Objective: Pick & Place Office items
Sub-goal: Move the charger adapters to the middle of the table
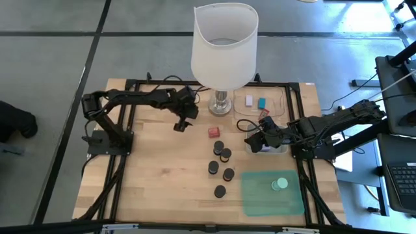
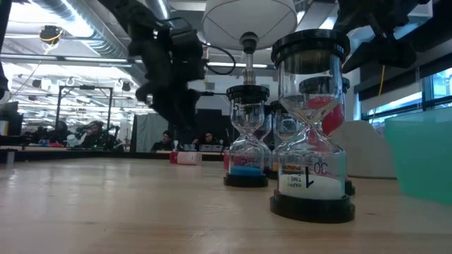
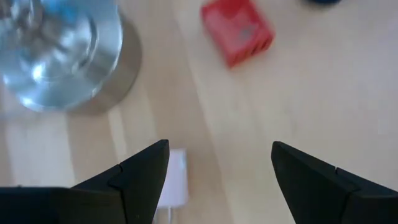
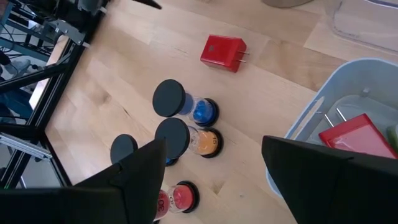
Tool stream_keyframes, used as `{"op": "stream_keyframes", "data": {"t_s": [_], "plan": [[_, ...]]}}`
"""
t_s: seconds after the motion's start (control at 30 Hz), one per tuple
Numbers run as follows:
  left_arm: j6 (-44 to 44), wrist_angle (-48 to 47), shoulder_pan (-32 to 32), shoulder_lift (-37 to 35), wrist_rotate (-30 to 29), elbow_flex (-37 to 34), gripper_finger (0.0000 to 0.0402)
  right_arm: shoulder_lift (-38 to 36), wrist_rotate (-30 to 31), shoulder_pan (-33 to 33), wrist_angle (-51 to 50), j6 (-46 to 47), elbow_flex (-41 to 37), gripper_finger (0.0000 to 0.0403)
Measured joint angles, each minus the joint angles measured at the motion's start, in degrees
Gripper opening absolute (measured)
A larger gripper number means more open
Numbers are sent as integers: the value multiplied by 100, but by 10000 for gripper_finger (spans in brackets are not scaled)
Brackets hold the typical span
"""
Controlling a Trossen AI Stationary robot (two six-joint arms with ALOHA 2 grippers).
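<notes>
Hovering above the wooden desk [image 1: 162, 169] beside the silver lamp base [image 1: 221, 104], the left gripper [image 1: 182, 123] stood open and empty, seemingly lining up on the small white plug-shaped block [image 1: 213, 132] lying right by its fingers; next it would need to shift over it and descend. That arm reached out long and low from its post. The right gripper [image 1: 255, 140], also open and empty, hung at the grey tray [image 1: 283, 149], near the black-capped sand timers [image 1: 221, 162].
</notes>
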Motion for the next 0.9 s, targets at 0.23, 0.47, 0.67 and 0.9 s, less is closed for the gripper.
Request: {"op": "stream_keyframes", "data": {"t_s": [0.23, 0.47, 0.67, 0.9], "plan": [[-40, 1087, 105, 0, -681, -589, 281, 0, 1, 0, 16, 0, 1, 267], [-144, 1672, 439, 1, -298, -959, 281, 0, 0, 2, 17, 0, 0, 267], [-217, 2445, 573, 7, -222, -1233, 281, 0, 0, 0, 20, 0, 0, 267], [-305, 2611, 580, 362, -39, -1252, 281, -2, 0, 2, 24, 0, 0, 267]]}}
